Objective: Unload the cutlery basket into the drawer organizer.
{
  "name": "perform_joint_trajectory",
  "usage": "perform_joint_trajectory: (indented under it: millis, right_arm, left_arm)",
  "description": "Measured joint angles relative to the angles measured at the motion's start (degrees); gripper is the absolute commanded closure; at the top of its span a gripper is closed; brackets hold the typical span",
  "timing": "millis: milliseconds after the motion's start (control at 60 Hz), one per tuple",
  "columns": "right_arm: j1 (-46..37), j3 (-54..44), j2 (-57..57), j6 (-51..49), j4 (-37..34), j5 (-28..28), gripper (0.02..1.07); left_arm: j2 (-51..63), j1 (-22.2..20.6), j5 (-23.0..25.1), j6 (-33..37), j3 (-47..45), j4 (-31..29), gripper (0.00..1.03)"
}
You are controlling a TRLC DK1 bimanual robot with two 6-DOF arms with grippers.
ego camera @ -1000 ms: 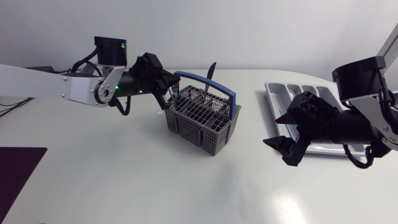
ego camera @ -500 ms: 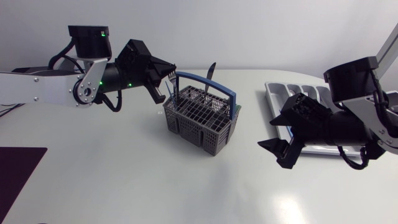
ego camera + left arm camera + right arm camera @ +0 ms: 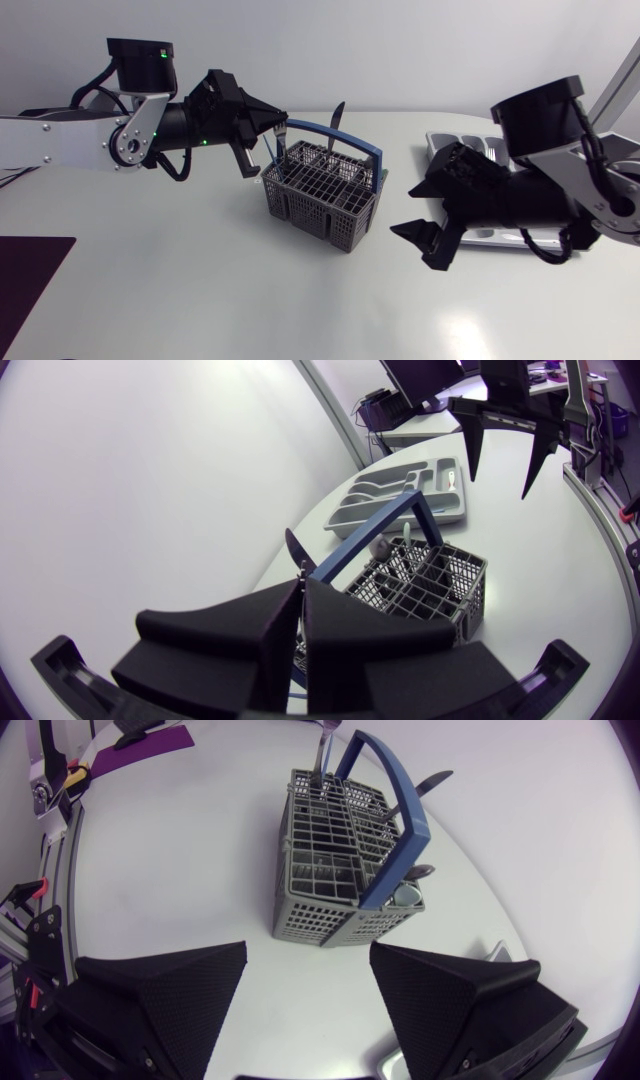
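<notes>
A grey plastic mesh cutlery basket [image 3: 320,195] with a blue arched handle [image 3: 340,137] stands on the white surface [image 3: 200,280] just left of the head view's centre. The left arm comes in from the left edge. Its left tool [image 3: 277,128] sits at the basket's upper-left corner, fingers pressed together and pinching a slim silvery utensil [image 3: 272,155] whose lower end stands in a corner compartment. In the left wrist view only a thin pale sliver shows between those fingers [image 3: 330,615]. Ahead of them, a black knife [image 3: 297,550] stands upright at the basket's far side, its tip above the rim. In the right wrist view, a silvery spoon [image 3: 408,896] lies in the compartment under one end of the handle. A pale grey moulded drawer organizer [image 3: 445,150] lies at the right of the head view, well apart from the basket and partly hidden behind the right arm. The left wrist view shows cutlery already lying in its slots. The right tool [image 3: 418,245] hangs between basket and organizer, near the basket's right side, its fingers spread wide and holding nothing.
</notes>
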Motion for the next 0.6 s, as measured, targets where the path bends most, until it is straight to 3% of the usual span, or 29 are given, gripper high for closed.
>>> perform_joint_trajectory:
  millis: [267,600]
  right_arm:
    - [9.0,6.4,12.3,7.4,9.6,4.9,0.18]
    - [12.9,15.2,27.1,13.0,16.9,6.0,0.18]
  left_arm:
    - [-0.9,1.7,3.9,0.7,-0.3,0.9,0.88]
    - [-0.9,4.4,8.3,2.4,-2.3,4.9,0.88]
